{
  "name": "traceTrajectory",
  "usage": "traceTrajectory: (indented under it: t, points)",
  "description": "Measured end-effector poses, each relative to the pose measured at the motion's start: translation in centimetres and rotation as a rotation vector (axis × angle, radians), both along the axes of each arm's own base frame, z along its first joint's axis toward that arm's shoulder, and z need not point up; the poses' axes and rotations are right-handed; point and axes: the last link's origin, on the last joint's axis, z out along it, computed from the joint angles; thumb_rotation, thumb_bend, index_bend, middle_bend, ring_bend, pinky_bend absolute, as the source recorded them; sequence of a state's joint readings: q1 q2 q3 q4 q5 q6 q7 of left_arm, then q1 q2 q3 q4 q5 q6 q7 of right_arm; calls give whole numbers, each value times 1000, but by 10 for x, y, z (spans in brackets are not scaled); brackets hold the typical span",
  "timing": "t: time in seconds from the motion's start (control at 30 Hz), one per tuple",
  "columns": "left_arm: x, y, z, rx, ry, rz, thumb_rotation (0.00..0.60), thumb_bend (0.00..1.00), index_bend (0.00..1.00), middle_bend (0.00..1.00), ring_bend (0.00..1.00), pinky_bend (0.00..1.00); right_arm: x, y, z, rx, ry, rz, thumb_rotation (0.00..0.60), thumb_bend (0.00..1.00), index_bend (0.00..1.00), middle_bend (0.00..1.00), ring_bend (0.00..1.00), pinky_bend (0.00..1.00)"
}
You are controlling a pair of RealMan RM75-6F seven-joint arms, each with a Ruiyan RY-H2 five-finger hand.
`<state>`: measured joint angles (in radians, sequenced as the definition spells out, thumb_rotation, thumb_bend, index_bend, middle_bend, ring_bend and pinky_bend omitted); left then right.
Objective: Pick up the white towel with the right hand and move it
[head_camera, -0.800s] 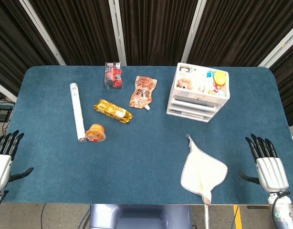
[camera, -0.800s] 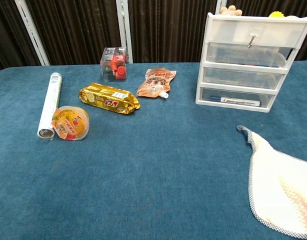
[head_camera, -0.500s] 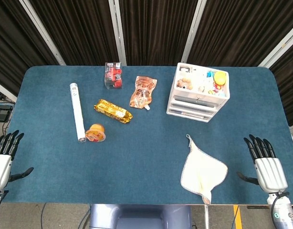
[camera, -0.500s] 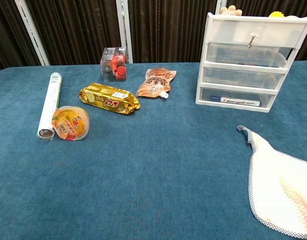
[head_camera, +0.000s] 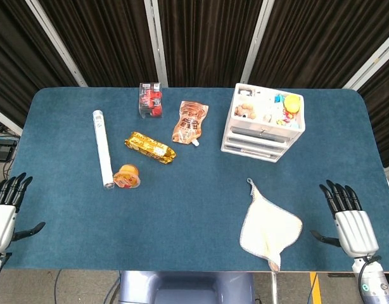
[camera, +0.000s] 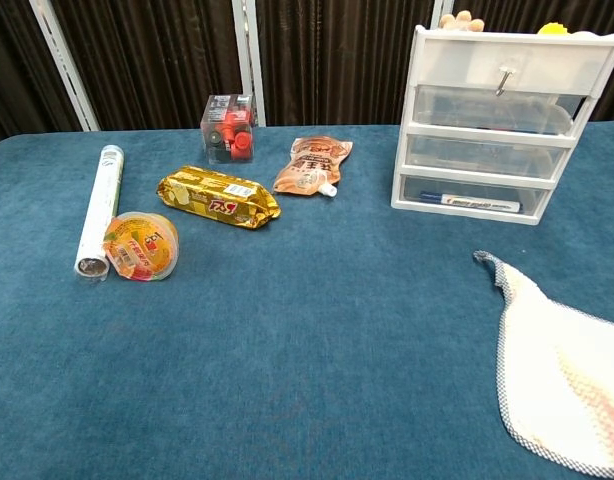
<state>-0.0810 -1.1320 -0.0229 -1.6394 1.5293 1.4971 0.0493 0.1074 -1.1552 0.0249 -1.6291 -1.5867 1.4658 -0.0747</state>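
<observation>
Towel (head_camera: pixel 269 228), white, lies flat on the counter (head_camera: pixel 201 196) near our right hand (head_camera: pixel 351 221), fingers spread and holding nothing; left hand (head_camera: pixel 3 214) likewise.

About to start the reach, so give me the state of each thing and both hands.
white towel: flat on table, unheld.
right hand: fingers apart, holding nothing, right of towel.
left hand: fingers apart, holding nothing.
drawer unit: drawers closed, top tray filled.
orange cup: on its side.
</observation>
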Motion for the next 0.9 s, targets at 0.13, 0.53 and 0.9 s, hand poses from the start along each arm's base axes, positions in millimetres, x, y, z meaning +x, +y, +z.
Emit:
traceTrajectory:
  t: [0.13,0.53,0.9]
  points:
    - [0,0,-1,0,2,8,600,0,0,0,0,0,9,1,-5,68,3,51,600,0,30,51,14,166]
    - [2,0,-1,7,-2,5,600,0,0,0,0,0,39,6,-52,283,0,61,600,0,60,87,42,257]
    - [3,-1,2,4,-24,-9,600,0,0,0,0,0,64,8,-119,395,65,16,600,0,51,1,0,197]
